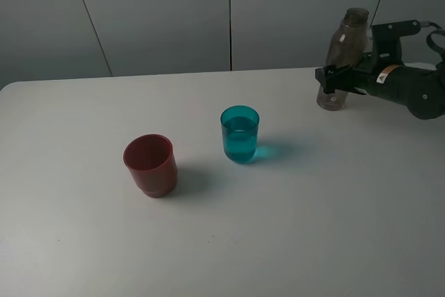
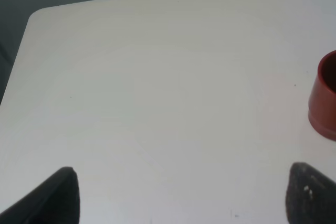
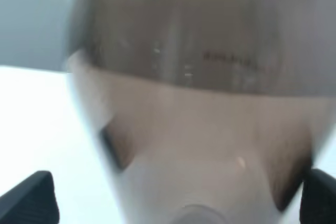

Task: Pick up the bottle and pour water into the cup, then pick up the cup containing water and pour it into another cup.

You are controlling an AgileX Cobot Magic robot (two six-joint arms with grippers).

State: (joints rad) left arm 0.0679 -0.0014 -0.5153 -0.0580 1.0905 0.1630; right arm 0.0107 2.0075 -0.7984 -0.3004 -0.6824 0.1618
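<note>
The smoky grey-brown bottle (image 1: 348,39) stands upright at the back right of the white table (image 1: 313,234). My right gripper (image 1: 327,80) is around its lower body, jaws spread wide; in the right wrist view the bottle (image 3: 199,103) fills the space between the dark fingertips (image 3: 29,200), with a gap on one side. The teal cup (image 1: 240,133) stands mid-table with water in it. The dark red cup (image 1: 150,165) stands to its left, nearer the front, and shows at the edge of the left wrist view (image 2: 325,95). My left gripper (image 2: 181,198) is open over bare table.
A grey panelled wall (image 1: 174,12) runs behind the table's back edge. The table's rounded back left corner (image 2: 37,17) shows in the left wrist view. The left arm is outside the exterior high view.
</note>
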